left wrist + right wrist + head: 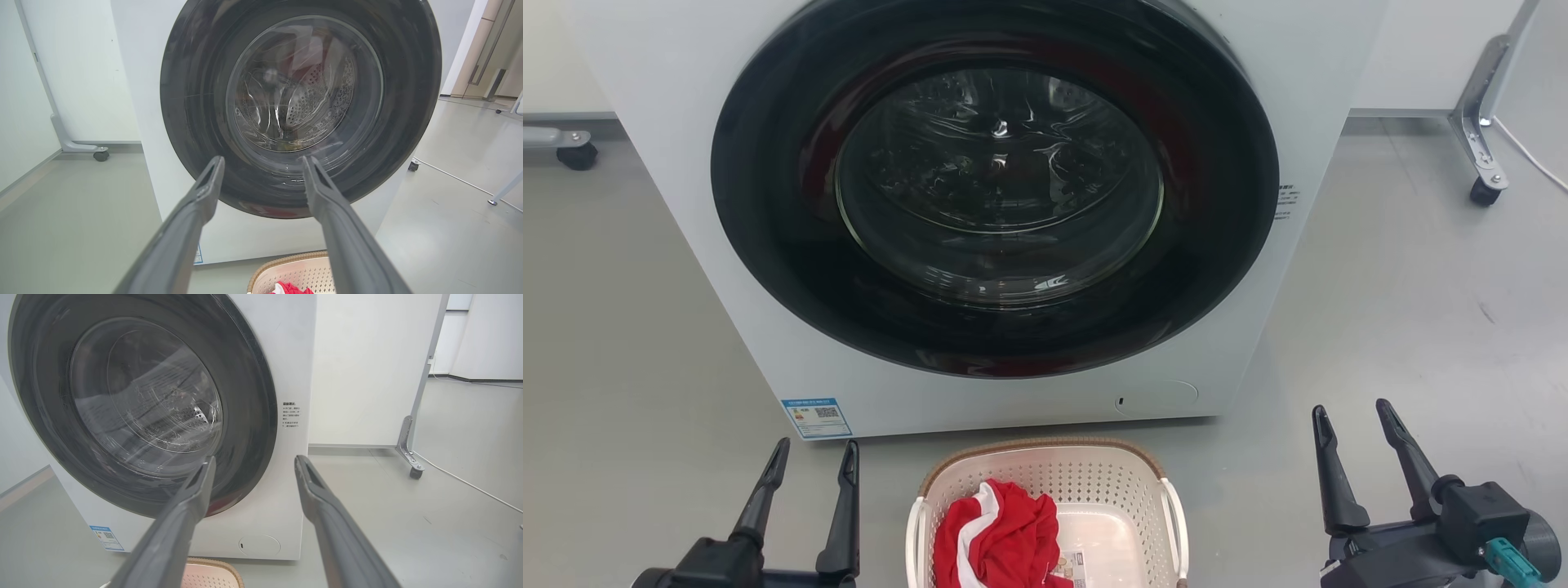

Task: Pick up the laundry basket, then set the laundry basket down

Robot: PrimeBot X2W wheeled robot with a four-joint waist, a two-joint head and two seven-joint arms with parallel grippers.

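Left gripper (817,447): fingers spread, holding nothing. Right gripper (1352,410): fingers spread, likewise empty. Laundry basket (1094,482): standing on the grey floor (1405,286) between the two grippers, apart from both, just in front of the white washing machine (996,188), door closed. Contents: one crumpled red-and-white garment (1001,535).

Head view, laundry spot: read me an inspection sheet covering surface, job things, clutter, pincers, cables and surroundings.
Surface: smooth grey floor, small dark scuff at right.
Job's things: cream-white perforated plastic laundry basket with brown woven-look rim, standing on the floor, ungripped.
Clutter: crumpled red and white cloth inside the basket.
Grippers: left pincer open; right pincer open; both flank the basket, touching nothing.
Cables: thin white cable on the floor, far right.
Surroundings: white front-loading washing machine behind the basket, dark round glass door shut; grey metal caster leg.
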